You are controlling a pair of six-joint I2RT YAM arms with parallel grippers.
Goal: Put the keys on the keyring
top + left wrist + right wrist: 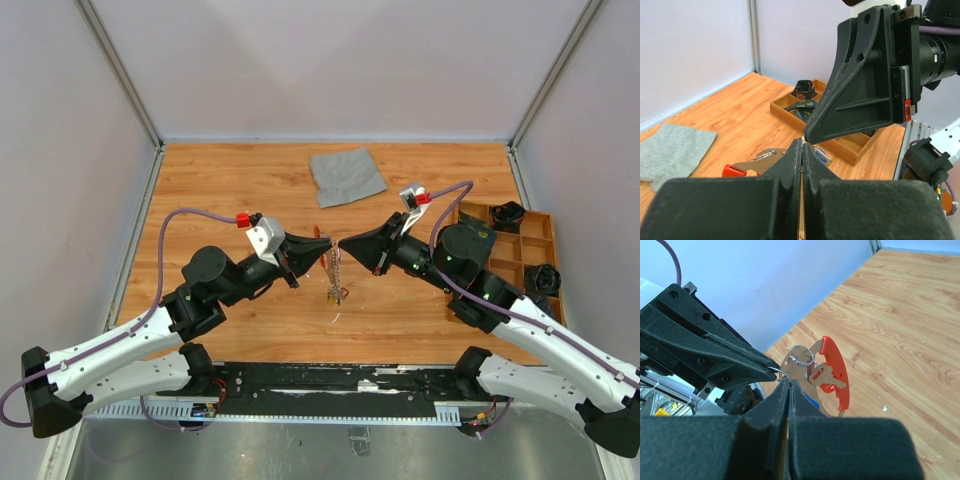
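Observation:
My left gripper (326,243) and right gripper (343,243) meet tip to tip above the middle of the table, both shut. A thin silvery wire loop (779,372) of the keyring is pinched between them. Below hangs the red oval clip (836,371) with a small silver ring (802,355) and a key (826,376) on it. A blue key head (813,401) shows behind my right gripper (789,381). From my left gripper (803,143) I see the red piece (733,171) and a blue head (823,155) under the tips. The chain (333,275) dangles above the table.
A grey cloth (346,175) lies at the back of the wooden table. A wooden compartment tray (530,232) with dark objects stands at the right edge, behind the right arm. Walls close in the table on three sides.

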